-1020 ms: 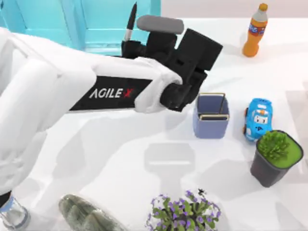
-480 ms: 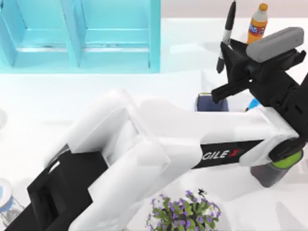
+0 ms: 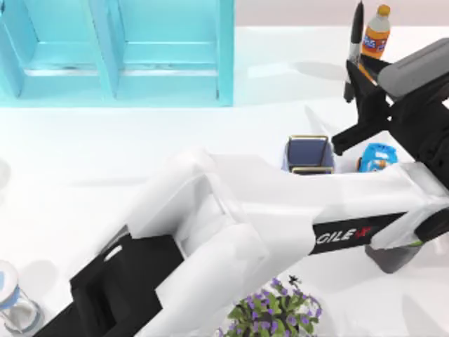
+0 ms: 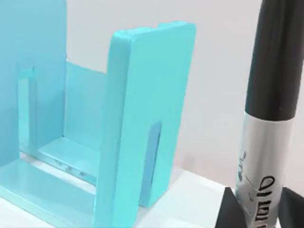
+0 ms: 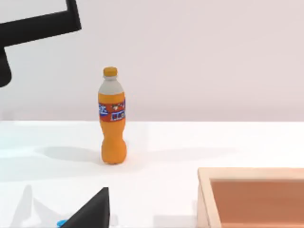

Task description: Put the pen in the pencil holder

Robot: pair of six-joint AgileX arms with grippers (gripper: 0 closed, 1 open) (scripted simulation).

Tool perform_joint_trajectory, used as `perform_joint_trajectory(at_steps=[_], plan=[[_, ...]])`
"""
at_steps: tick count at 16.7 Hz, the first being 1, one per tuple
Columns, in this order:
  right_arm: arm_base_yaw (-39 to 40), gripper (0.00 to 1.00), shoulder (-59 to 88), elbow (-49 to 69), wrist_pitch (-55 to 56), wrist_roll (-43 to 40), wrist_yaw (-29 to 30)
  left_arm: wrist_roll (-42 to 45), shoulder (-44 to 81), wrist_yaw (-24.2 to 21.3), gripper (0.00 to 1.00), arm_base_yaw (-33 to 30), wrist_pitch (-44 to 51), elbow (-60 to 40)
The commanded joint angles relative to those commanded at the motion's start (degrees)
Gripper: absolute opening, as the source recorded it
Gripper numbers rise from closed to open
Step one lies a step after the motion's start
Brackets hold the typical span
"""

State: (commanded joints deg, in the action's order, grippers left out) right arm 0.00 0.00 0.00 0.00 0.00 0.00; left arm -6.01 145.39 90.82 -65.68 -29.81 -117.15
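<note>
The left arm reaches across the table toward its right side, and the left gripper [image 3: 361,84] is clamped on the pen [image 3: 353,49], holding it upright in the air near the far right corner, beside the orange soda bottle [image 3: 374,35]. This looks like the carrying step: the pen is lifted and brought over, but it is not yet above the pencil holder [image 3: 309,154], which stands on the table nearer the middle, just beside the arm's white forearm and close to the blue toy car [image 3: 375,156]. My guess is the next move calls for bringing the pen's lower tip in over the holder's open mouth, keeping it vertical, then lowering before the fingers let go; the mouth is small and square, so there is little room for error. The pen is slim and round, with a glossy black cap above a silvery barrel printed with black lettering, clear in the left wrist view [image 4: 266,142]. The holder is a matte periwinkle box with a thin gold wire rim. Behind stands a smooth turquoise file rack [image 3: 119,49] along the far edge, and a purple flowering plant [image 3: 270,309] at the near edge. I cannot tell the right gripper's state.
</note>
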Motion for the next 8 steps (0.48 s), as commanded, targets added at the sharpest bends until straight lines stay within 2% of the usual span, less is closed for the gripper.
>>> perform_joint_trajectory(at_steps=[8], plan=[[0.00,1.00,0.00,0.00,0.00,0.00,0.00,-0.53,-5.06,2.57,0.00,-0.03,4.93,7.31]])
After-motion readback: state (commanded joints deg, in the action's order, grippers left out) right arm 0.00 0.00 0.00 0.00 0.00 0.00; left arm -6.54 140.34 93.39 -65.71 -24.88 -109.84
